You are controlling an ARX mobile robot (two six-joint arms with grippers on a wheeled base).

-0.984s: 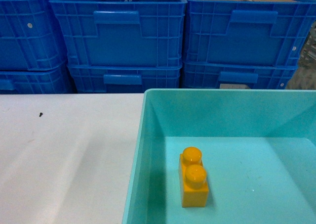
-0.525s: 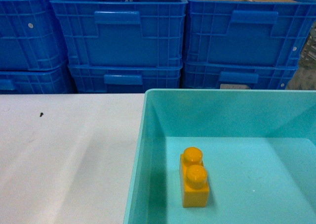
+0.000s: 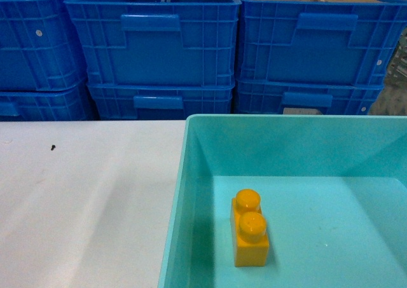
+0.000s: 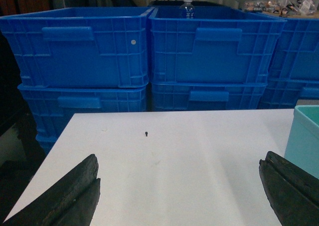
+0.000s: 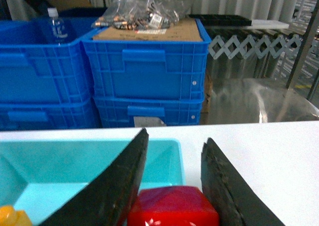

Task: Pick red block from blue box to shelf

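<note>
In the right wrist view the glossy red block (image 5: 172,206) sits between the two dark fingers of my right gripper (image 5: 174,148), which is shut on it and holds it above the blue box (image 5: 75,171). The head view shows the turquoise blue box (image 3: 184,192) at the lower right of the white table; neither gripper nor the red block appears there. My left gripper (image 4: 179,178) stands wide open over the bare white table (image 4: 174,156), nothing between its fingers. The shelf's grey uprights do not show clearly; only a slanted metal post (image 5: 304,41) at the right edge.
A yellow two-stud brick (image 3: 249,236) lies inside the blue box. Stacked dark blue ribbed crates (image 3: 159,46) line the far side of the table; one holds a water bottle (image 4: 187,1), another cardboard with bagged parts (image 5: 144,16). A small dark speck (image 3: 53,147) lies on the table.
</note>
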